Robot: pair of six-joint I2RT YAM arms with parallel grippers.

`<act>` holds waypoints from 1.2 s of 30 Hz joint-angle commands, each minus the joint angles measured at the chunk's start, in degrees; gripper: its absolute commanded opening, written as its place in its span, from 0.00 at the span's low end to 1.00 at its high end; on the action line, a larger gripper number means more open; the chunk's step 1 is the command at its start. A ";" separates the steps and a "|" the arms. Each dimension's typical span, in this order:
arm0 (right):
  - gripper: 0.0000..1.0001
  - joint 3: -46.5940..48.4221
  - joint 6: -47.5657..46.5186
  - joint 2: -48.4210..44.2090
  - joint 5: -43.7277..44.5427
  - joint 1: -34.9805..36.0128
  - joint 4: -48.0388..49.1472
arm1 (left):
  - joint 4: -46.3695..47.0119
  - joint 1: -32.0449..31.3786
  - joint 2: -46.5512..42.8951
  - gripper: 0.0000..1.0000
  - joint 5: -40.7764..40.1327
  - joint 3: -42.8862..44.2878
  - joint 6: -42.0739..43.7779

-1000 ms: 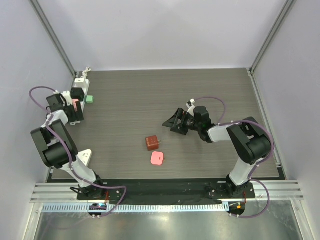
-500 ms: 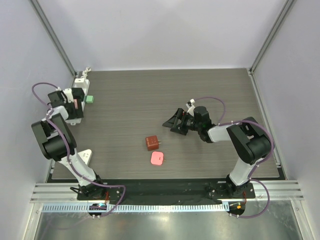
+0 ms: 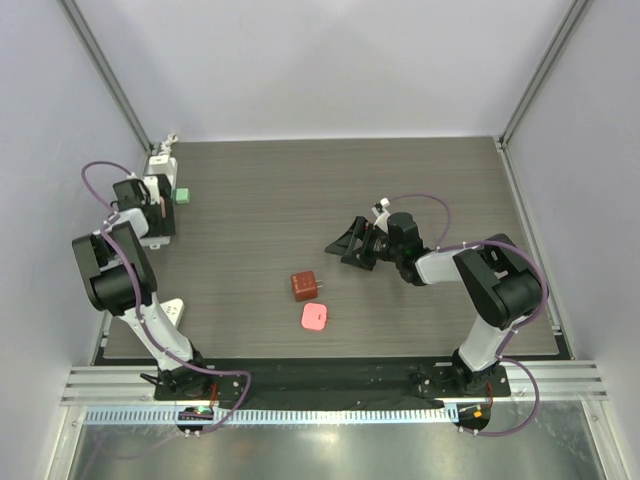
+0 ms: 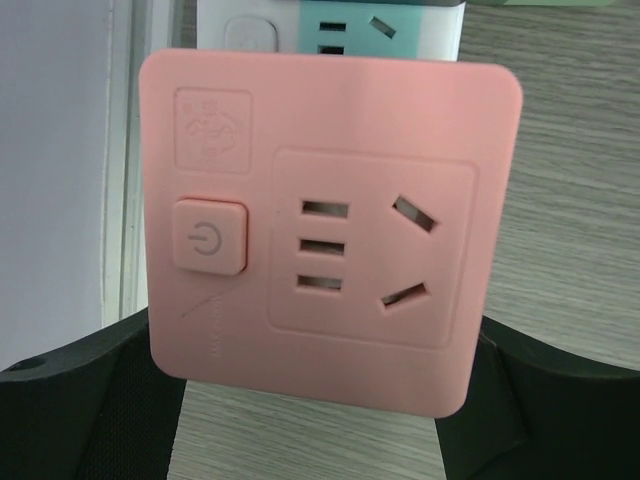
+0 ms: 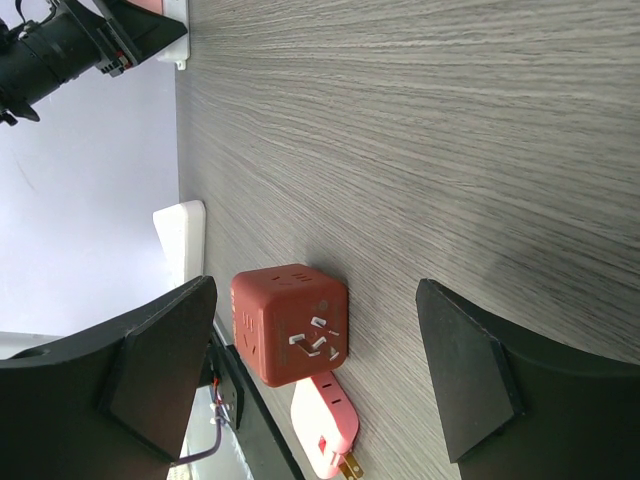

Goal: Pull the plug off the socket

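left wrist view: the left gripper [image 4: 315, 340] has its jaws set wide on either side of a square pink plug [image 4: 330, 230] with a power button and its own slots on the face. one black finger [image 4: 80, 400] shows at the plug's lower left edge and the other at its lower right, both right at its sides. i cannot tell whether the pads are pressing yet. just beyond the jaws, past the plug's far edge, runs the socket [image 4: 435, 25], a white strip with a teal outlet showing. the plug looks seated on it. in the top external view the strip lies along the left edge of the table [image 3: 400, 180] with the left jaws over it, and a small green block [image 3: 181, 195] sits just beside them.

the right gripper [image 3: 350, 242] hangs over mid-table with its jaws open and empty. ahead of them, well apart, lie a red cube adapter [image 5: 290, 320] and a loose pink plug [image 5: 325, 430] just beside it, both off the strip.

the step in hand looks like taking hold of the pink plug, so the pull is not yet done. the next move calls for closing firmly on the plug's two sides, then drawing it straight away from the strip's face. a skewed pull could bind the pins or lift the whole strip, since the other jaws are well away from it.
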 commanded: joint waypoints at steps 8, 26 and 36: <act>0.87 -0.03 -1.42 -2.06 0.64 -0.03 0.95 | -1.20 -13.99 -6.93 0.47 -6.38 -2.03 -4.96; 0.87 0.32 -3.18 -0.65 2.31 -0.03 -0.46 | -12.54 -37.01 -17.22 0.44 -9.45 -9.41 -24.04; 0.87 1.11 -3.54 1.90 2.49 -0.03 -1.08 | -17.55 -48.36 -16.51 0.72 -18.60 -8.72 -27.29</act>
